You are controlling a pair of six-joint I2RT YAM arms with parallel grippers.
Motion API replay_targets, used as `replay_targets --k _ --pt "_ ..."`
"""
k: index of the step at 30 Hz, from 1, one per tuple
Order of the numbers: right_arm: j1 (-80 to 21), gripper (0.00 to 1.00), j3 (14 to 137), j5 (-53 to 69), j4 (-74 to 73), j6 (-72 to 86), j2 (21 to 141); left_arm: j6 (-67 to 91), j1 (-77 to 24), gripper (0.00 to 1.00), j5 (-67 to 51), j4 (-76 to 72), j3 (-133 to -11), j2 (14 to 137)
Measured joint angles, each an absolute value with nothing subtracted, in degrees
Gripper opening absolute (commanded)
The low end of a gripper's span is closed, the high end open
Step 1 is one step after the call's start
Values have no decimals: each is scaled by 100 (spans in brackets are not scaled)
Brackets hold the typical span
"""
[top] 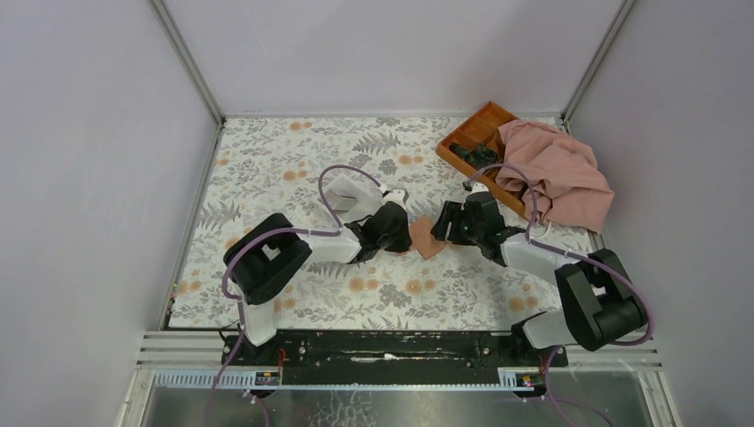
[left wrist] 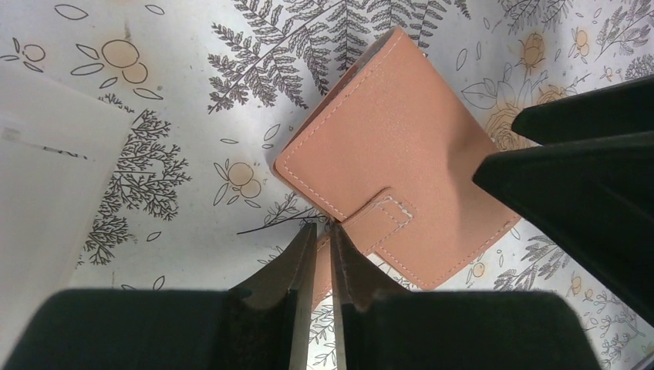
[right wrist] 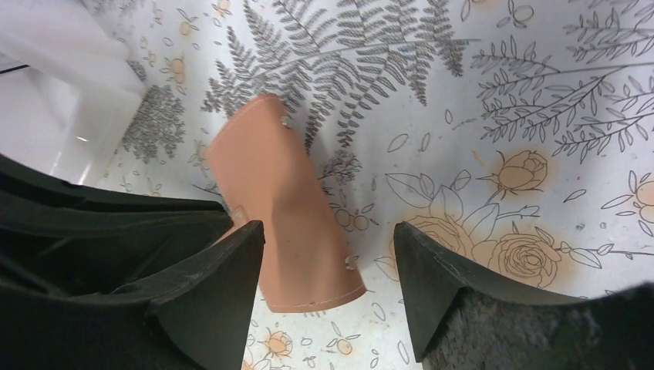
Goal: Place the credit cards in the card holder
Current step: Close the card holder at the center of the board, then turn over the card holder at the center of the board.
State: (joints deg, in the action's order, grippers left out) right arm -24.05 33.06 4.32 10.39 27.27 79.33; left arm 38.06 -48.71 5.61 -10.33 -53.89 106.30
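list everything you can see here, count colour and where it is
tan-brown leather-like bifold wallet: one, tan-brown, closed, mid-table between the arms
white rectangular box: one, white, behind the left jaws
orange compartment tray: one, orange, far right corner, small dark items inside
pink cloth: one, pink, crumpled over the tray
floral-print table cover: one, white with grey ferns and orange flowers, under everything
left arm: one, black and white, jaws nearly shut on the wallet's edge
right arm: one, black and white, jaws open over the wallet
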Motion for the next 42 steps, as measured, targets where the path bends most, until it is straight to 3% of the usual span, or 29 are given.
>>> replay_targets --k 11,26,30,35,42 --pt "-2224 67 3135 1271 1916 3026 8604 3806 -4871 18 578 -1024 -5433 10680" --pt "-2161 23 2589 2073 3422 3929 8965 3809 -4871 18 607 -1066 -5465 10735" --pt "-2169 12 2587 2106 3332 3999 8790 3850 -4871 20 622 -1074 -5465 10735" --pt "-2174 10 2753 2029 2508 3868 8221 3900 -4871 27 792 -915 -5404 10575" --pt "-2311 9 3498 1326 1162 3295 7413 4097 -4871 29 1330 -478 -4880 9251"
